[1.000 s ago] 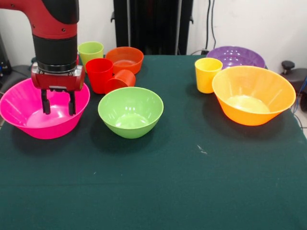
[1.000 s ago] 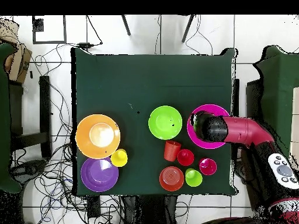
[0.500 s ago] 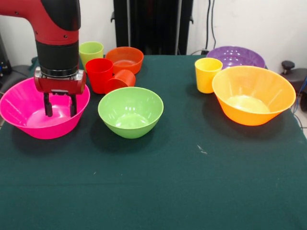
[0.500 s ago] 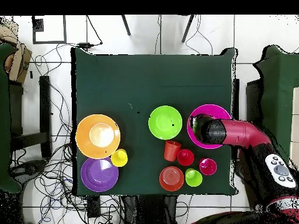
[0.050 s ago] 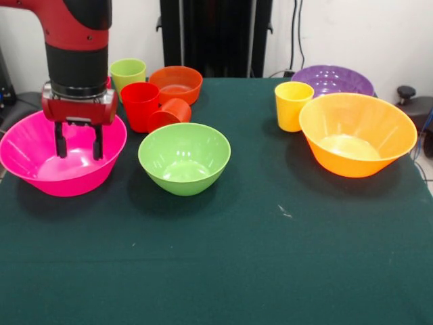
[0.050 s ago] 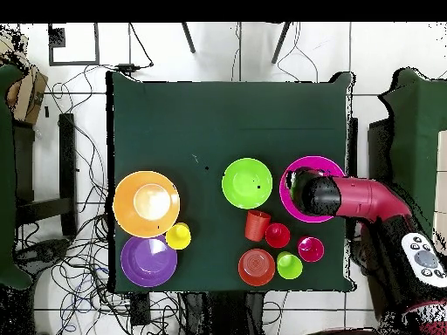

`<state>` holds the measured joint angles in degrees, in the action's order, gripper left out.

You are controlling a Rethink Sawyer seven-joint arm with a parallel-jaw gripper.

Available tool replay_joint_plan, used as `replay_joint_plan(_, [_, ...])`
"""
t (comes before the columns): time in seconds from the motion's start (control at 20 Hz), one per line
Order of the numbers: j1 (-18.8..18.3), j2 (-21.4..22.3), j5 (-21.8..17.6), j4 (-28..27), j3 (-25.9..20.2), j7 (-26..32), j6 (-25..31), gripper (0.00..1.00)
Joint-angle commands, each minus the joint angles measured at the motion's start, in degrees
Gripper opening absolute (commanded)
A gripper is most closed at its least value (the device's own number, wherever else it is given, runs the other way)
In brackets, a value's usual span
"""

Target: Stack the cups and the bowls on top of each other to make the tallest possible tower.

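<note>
We see the gripper (image 5: 79, 141) with its two black fingers (image 5: 60, 140) spread apart, holding nothing, dipped inside the large flared glossy pink plastic bowl (image 5: 27, 145). The medium round green plastic bowl (image 5: 184, 157) sits separately just beside, unstacked.

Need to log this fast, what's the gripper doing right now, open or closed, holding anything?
Gripper: open, fingers apart, holding nothing, hanging inside the pink bowl.

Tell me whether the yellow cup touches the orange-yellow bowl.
Touching. The overhead view shows no green cloth between the yellow cup and the orange-yellow bowl.
</note>
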<state>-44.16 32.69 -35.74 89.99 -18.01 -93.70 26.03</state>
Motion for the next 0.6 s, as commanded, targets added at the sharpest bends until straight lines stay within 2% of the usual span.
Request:
replay_joint_plan(0.05, [1.8,3.9,1.6,2.3,-1.9,-0.5,3.3,1.00])
replay_joint_plan(0.6, [1.3,4.4,4.7,2.6,-3.5,1.1,4.4,1.00])
